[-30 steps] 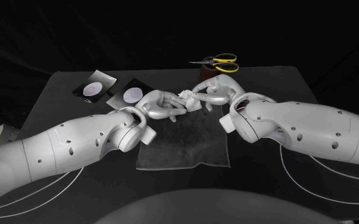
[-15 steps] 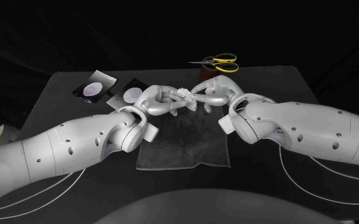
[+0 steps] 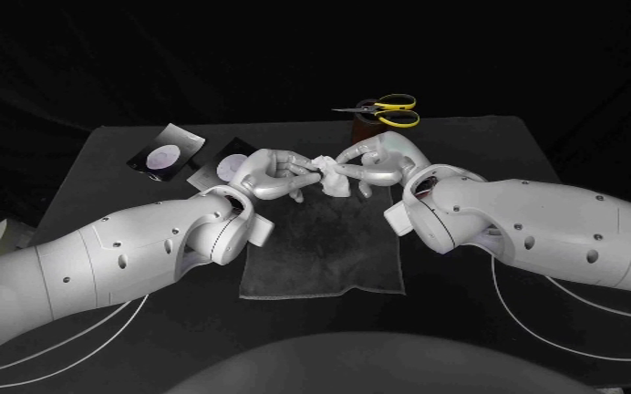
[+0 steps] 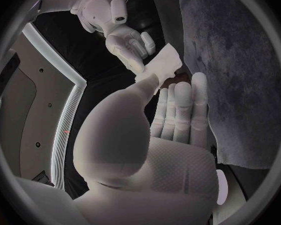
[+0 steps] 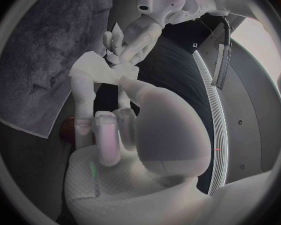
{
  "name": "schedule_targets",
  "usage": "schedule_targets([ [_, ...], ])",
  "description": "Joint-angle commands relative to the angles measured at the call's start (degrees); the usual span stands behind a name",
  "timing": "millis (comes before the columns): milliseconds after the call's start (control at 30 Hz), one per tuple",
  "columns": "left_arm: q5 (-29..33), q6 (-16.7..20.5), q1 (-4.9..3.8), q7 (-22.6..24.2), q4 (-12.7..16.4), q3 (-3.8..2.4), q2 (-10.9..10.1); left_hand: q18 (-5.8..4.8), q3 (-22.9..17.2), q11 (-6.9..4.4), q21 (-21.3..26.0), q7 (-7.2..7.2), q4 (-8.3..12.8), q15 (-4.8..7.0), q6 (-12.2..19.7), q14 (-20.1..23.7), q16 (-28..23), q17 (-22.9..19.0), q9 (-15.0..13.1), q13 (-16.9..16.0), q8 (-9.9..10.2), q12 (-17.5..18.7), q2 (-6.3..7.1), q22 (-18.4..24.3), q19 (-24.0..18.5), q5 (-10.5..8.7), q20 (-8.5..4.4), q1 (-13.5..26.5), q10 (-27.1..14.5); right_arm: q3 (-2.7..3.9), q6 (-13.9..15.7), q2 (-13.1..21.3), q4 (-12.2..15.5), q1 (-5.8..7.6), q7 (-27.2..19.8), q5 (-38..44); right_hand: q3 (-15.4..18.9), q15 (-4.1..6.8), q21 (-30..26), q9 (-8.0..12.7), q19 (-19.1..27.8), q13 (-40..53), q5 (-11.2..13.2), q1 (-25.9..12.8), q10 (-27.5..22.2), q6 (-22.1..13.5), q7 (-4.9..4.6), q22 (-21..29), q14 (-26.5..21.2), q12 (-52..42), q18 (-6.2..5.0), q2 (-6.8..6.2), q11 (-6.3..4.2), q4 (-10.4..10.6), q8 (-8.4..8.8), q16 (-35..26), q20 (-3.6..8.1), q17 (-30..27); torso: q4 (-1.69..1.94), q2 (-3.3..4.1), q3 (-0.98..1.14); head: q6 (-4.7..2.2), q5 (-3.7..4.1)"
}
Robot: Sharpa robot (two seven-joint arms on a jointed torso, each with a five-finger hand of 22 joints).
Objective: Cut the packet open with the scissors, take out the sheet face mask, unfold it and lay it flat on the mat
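Mask [image 3: 336, 178], folded, pinched by right hand, with left hand [image 3: 271, 175] part open beside it, over mat [image 3: 322, 257], evidently for pulling open.

You're looking at a black table [image 3: 493, 148] stretching out wide, and towards its far edge, right of the middle, you can spot a small brown holder [image 3: 365, 122] standing there.

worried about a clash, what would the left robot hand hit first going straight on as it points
The white mask the right hand pinches, then likely the right robot hand just behind; depth is unclear.
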State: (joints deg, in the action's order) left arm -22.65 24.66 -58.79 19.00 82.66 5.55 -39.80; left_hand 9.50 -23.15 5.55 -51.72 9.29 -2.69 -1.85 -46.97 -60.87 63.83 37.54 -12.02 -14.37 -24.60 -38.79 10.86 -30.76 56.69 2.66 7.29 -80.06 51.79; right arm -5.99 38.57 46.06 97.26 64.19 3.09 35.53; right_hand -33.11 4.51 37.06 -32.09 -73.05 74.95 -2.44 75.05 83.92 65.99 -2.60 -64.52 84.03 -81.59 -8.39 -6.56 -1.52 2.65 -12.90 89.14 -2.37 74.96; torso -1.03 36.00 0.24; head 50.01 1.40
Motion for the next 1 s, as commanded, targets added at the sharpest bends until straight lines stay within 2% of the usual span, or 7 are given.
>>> schedule_targets([
  [33,0.2,1.0,0.00,-1.8,-0.2,-0.06,0.0,1.06,0.6,-0.36,-0.8,-0.13,-0.1,0.32,0.0,-2.3,2.8,3.6,0.2,-1.2,-0.2,-2.4,-0.28,-0.4,0.7,0.19,-0.22,-0.2,-0.5,0.05,0.0,0.0,-0.2,0.01,-1.9,-0.8,-0.4,0.27,0.0,-1.6,0.1,10.6,-0.4,-0.2,4.9,0.4,0.08,0.0,5.7,0.3,-0.73,0.59,-0.25,0.0,-1.07,0.2,0.32,13.6,0.01,0.00,-0.05,-0.01,0.06],
  [167,-0.3,1.0,0.00,-2.5,-0.4,-0.06,0.1,1.04,1.0,-0.89,-2.3,-0.40,0.0,0.81,0.2,-6.0,8.0,10.7,0.5,-4.0,-0.3,-8.0,-0.23,-1.3,1.4,0.13,-0.70,-0.6,-1.2,0.05,-0.2,-0.1,-0.5,0.01,-1.9,-1.0,-0.4,0.27,0.0,-1.6,0.1,10.6,-0.4,-0.2,4.9,0.4,0.08,0.0,5.7,0.3,-0.73,0.59,-0.25,0.0,-1.07,0.2,0.32,13.6,0.00,0.03,-0.05,-0.01,-0.09],
  [333,-1.3,0.4,0.00,-3.1,-0.3,-0.06,0.0,1.02,1.3,-1.07,-3.3,-0.49,0.2,0.95,0.5,-7.6,10.4,14.1,0.7,-5.6,-0.5,-11.2,0.08,-1.9,1.5,0.12,-0.87,-0.8,-2.1,0.05,-0.4,-0.2,-0.8,0.02,-1.9,-1.1,-0.4,0.27,0.0,-1.6,0.1,10.6,-0.4,-0.2,4.9,0.4,0.08,0.0,5.7,0.3,-0.73,0.59,-0.25,0.0,-1.07,0.2,0.32,13.6,-0.01,0.04,-0.08,-0.01,-0.12],
  [700,-4.0,-3.1,0.00,-4.2,0.2,-0.06,0.3,1.01,1.5,-1.29,-4.0,-0.70,0.1,1.07,0.3,-7.8,11.6,15.3,0.8,-6.9,-0.9,-13.8,0.25,-2.5,1.1,0.12,-0.95,-0.7,-3.3,0.05,-1.0,-0.3,-0.9,0.02,-1.8,-1.4,-0.4,0.27,0.0,-1.6,0.1,10.6,-0.4,-0.2,4.9,0.4,0.08,0.0,5.7,0.3,-0.73,0.59,-0.25,0.0,-1.07,0.2,0.32,13.6,-0.02,0.02,-0.03,-0.01,-0.31],
  [933,-4.0,-4.7,0.00,-4.5,-0.1,-0.06,0.8,0.95,1.8,-1.14,-4.5,-0.45,-1.8,0.95,1.1,-7.7,12.1,15.7,1.5,-7.6,0.1,-15.6,-0.64,-3.0,0.8,0.12,-0.86,1.2,-3.4,0.05,-1.5,-0.4,-0.7,0.02,-1.8,-1.6,-0.5,0.28,0.0,-1.6,0.1,10.7,-0.4,-0.3,4.9,0.4,0.07,0.0,5.7,0.3,-0.74,0.61,-0.25,-0.2,-1.14,0.2,0.35,13.6,-0.06,0.03,0.01,-0.01,-0.15],
  [1000,-4.1,-4.9,0.00,-4.7,-0.2,-0.07,1.0,0.93,2.3,-0.86,-4.5,-0.20,-2.4,0.75,1.9,-7.7,12.2,15.7,1.9,-7.7,0.8,-15.9,-0.39,-2.9,0.6,0.11,-0.72,2.0,-3.5,0.05,-1.6,-0.5,-0.7,0.02,-1.8,-1.6,-0.5,0.28,0.0,-1.6,0.1,10.7,-0.4,-0.3,4.9,0.4,0.07,0.0,5.7,0.3,-0.74,0.61,-0.25,-0.2,-1.14,0.2,0.35,13.6,-0.06,0.04,0.01,-0.01,-0.14],
])
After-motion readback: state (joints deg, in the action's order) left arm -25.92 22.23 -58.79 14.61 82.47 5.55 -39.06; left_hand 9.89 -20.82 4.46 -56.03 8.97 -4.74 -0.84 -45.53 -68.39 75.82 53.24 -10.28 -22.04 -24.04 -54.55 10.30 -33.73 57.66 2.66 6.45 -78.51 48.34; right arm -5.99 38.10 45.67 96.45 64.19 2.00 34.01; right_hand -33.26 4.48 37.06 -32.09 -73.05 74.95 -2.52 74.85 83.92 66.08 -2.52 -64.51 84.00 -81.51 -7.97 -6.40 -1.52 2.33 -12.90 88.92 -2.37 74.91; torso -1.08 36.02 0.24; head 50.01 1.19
